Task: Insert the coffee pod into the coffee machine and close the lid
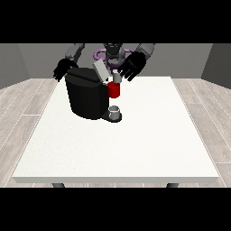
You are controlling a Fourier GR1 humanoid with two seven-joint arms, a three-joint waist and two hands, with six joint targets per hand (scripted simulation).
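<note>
While the coffee pod (117,77) sits as a small grey cylinder just above the red pod holder (114,90), at upper centre of the frame, it cannot be told whether it is already seated in the holder or only poised over the opening. It lies just to the left of the hand at the view's right (132,66), close to its fingertips; contact between them cannot be confirmed.

Risks noted, as judgement: if the pod is tilted or off-centre over the red holder, it may jam at the rim or tip out towards the cup (114,109) below. The lid (101,71), a pale panel raised at a slant above the coffee machine (86,92), remains open; brought down on an unseated pod, it would likely not close. A sweep of the hand past the lid could also knock it shut early.

Hand at the view's right: fingers spread and pointing downward, appearing relaxed rather than curled; nothing is visibly enclosed. Hand at the view's left (63,69): at the machine's upper left corner, behind its body, fingers hanging loosely, holding nothing visible; contact with the casing cannot be judged.

Machine stands on the white table (135,149), towards its far edge
</note>
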